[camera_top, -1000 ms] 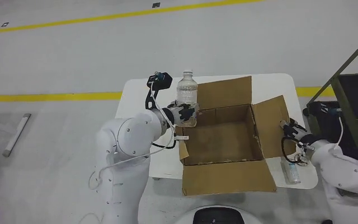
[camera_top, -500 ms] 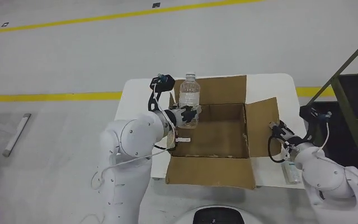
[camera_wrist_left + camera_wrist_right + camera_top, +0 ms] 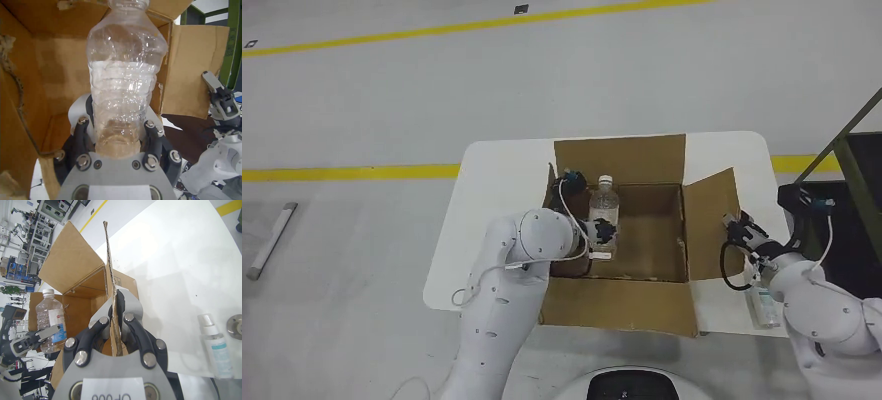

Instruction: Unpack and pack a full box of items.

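- Two grippers work one cardboard box [image 3: 617, 305] on the white table [image 3: 492, 200]. The packing step is in hand, with a clear water bottle [image 3: 604, 203] going in.
- Left gripper [image 3: 116, 123] is clamped on the bottle's lower body, fingers pressed to both sides. The capped bottle stands upright inside the box opening, near the left wall. Whether its base touches the box floor cannot be told.
- Right gripper [image 3: 115, 313] is pinched tight on the edge of the box's right flap [image 3: 108, 256], holding it upright and keeping the mouth open.
- One small spray bottle [image 3: 215, 345] lies on the table outside the box, beside the right arm, and is likely an item yet to be packed.
- Next move, by the look of it: lower the bottle until it rests on the box floor, then part the fingers and lift straight out, clear of the left wall.
- Against a second ago, the bottle has travelled from above the box's left rim to inside the opening and sits lower, the left arm swinging in with it. The right gripper keeps its hold on the flap, and the box now sits squarer to the table.
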Controlling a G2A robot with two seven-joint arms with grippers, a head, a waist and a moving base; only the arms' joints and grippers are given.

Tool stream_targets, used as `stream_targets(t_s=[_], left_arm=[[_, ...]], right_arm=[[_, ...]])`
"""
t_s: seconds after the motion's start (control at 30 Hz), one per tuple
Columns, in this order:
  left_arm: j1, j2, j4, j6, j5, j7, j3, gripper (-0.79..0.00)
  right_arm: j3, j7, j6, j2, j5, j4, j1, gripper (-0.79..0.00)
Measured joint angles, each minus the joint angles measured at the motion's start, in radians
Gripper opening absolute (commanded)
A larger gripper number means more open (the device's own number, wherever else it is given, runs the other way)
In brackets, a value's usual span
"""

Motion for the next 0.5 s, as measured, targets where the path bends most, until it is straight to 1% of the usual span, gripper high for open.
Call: stream_targets(t_s=[0.1,0.3,0.5], left_arm=[[-0.015,0.002,0.044,-0.002,0.023,-0.002,0.008,-0.785],[-0.016,0.001,0.119,0.010,0.069,0.011,0.043,-0.785],[-0.022,-0.004,0.165,0.008,0.093,0.008,0.087,-0.785]], right_arm=[[0.008,0.006,-0.001,0.002,0.001,-0.015,-0.005,-0.785],[0.014,0.009,-0.011,0.006,-0.001,-0.023,-0.010,-0.785],[0.011,0.011,-0.023,0.009,-0.008,-0.011,-0.004,-0.785]])
